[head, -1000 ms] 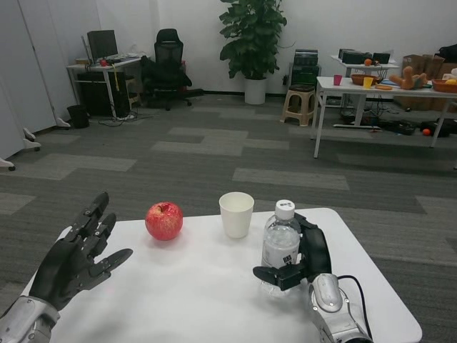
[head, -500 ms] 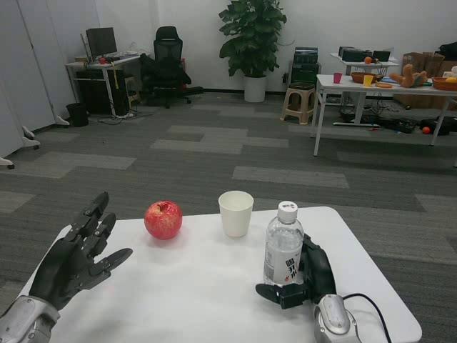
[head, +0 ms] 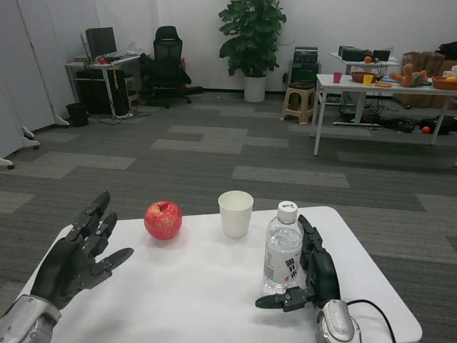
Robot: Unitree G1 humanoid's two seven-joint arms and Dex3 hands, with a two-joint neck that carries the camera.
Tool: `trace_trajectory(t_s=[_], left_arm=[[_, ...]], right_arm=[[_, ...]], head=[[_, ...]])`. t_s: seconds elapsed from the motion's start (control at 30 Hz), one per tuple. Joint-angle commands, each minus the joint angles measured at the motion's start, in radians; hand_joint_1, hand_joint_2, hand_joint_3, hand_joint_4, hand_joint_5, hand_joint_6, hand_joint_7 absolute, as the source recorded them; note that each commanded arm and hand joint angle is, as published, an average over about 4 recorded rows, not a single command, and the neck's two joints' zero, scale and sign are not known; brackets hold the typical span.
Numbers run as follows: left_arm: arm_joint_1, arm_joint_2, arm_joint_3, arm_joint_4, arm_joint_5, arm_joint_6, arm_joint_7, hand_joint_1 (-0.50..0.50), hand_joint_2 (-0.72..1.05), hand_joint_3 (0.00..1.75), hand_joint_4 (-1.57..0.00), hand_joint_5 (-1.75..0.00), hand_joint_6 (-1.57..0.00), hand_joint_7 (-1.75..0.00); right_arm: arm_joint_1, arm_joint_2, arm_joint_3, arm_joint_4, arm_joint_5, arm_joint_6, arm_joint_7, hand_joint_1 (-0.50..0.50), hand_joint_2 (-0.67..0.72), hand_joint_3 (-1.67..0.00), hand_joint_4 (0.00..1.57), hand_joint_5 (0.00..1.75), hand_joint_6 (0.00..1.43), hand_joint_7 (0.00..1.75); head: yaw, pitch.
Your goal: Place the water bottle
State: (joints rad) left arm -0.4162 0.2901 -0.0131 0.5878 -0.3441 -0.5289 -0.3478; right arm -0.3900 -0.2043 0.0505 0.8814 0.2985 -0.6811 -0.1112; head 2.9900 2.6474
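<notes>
Head view, as I read it. Water bottle (head: 283,248): upright on the white desk (head: 200,286), long axis vertical, just right of the paper cup (head: 235,213). Right hand (head: 312,268): immediately right of the bottle, fingers spread, released, grasping nothing; whether it brushes the bottle, I cannot tell. Left hand (head: 75,256): released, well apart.

Clear plastic water bottle (head: 283,248) stood upright on the white table (head: 193,286), toward its right side. White cap on top, white label w/ red and black print low on the body. It sat just right of the paper cup (head: 235,213).
</notes>
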Motion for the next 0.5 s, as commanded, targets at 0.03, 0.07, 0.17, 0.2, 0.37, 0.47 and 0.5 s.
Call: trace_trajectory(t_s=[0.03,0.07,0.17,0.2,0.37,0.47,0.5], left_arm=[[0.002,0.015,0.005,0.002,-0.012,-0.010,0.003,-0.50,1.05,0.02,0.00,-0.10,0.00,0.00],[0.002,0.016,0.005,0.002,-0.012,-0.011,0.003,-0.50,1.05,0.04,0.00,-0.10,0.00,0.00],[0.004,0.017,0.007,0.001,-0.012,-0.011,0.003,-0.50,1.05,0.09,0.00,-0.10,0.00,0.00],[0.005,0.017,0.007,0.001,-0.013,-0.011,0.003,-0.50,1.05,0.09,0.00,-0.10,0.00,0.00],[0.008,0.018,0.011,0.000,-0.014,-0.011,0.003,-0.50,1.05,0.07,0.00,-0.10,0.00,0.00],[0.010,0.021,0.013,0.000,-0.016,-0.011,0.003,-0.50,1.05,0.07,0.00,-0.10,0.00,0.00],[0.011,0.023,0.013,0.000,-0.017,-0.011,0.003,-0.50,1.05,0.09,0.00,-0.10,0.00,0.00]], right_arm=[[0.021,0.003,-0.006,-0.055,0.007,-0.011,-0.001,-0.46,0.46,-0.12,0.00,0.00,0.00,0.00],[0.026,0.003,-0.007,-0.078,0.007,-0.011,-0.001,-0.46,0.49,-0.10,0.00,0.00,0.00,0.00],[0.044,-0.002,-0.012,-0.149,0.011,-0.011,0.000,-0.46,0.53,-0.08,0.00,0.00,0.00,0.00],[0.050,-0.004,-0.013,-0.170,0.013,-0.011,0.000,-0.46,0.53,-0.08,0.00,0.00,0.00,0.00],[0.086,-0.026,-0.028,-0.289,0.026,-0.011,0.007,-0.46,0.53,-0.08,0.00,0.00,0.00,0.00],[0.116,-0.038,-0.051,-0.363,0.028,-0.009,0.007,-0.46,0.53,-0.08,0.00,0.00,0.00,0.00],[0.139,-0.043,-0.070,-0.414,0.029,-0.005,0.007,-0.46,0.53,-0.08,0.00,0.00,0.00,0.00]], head=[[0.003,-0.002],[0.003,-0.002],[0.005,-0.002],[0.005,-0.002],[0.008,-0.004],[0.007,-0.004],[0.007,-0.003]])
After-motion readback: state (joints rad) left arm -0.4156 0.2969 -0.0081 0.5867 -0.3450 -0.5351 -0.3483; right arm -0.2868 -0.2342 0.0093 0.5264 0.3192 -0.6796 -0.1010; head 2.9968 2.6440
